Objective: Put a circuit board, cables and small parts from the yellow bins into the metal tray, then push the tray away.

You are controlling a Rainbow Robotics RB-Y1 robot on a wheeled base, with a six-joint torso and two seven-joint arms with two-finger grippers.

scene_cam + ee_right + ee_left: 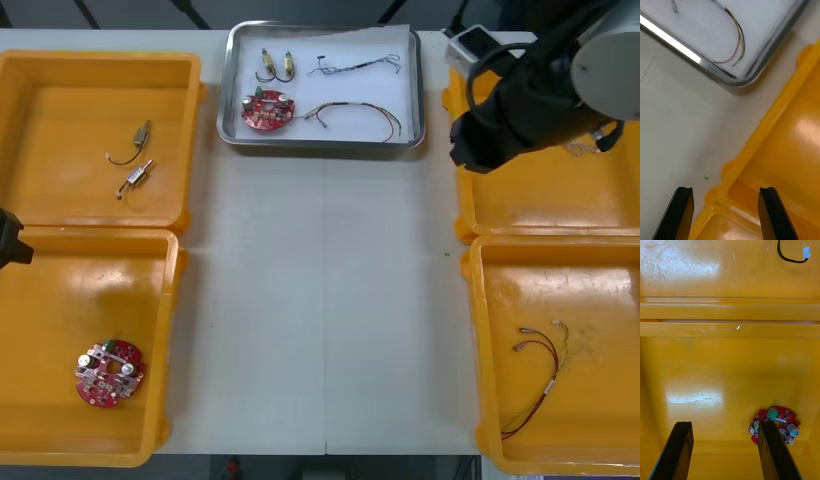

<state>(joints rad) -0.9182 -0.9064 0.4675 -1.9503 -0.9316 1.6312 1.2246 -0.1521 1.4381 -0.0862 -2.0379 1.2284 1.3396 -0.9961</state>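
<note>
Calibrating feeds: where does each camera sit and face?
Front: above the arms, steeply down at the table; right arm upper right.
Right wrist: on that wrist, facing the metal tray corner; right gripper open.
Left wrist: facing into a yellow bin holding a circuit board; left gripper open.
Shared: front and left wrist show that board.

Bright overhead light, glare on yellow bins [100, 290]

Light table [260, 300], matte, with a thin seam [325, 300] along its centre; dark grey floor [150, 12] beyond its far edge
</note>
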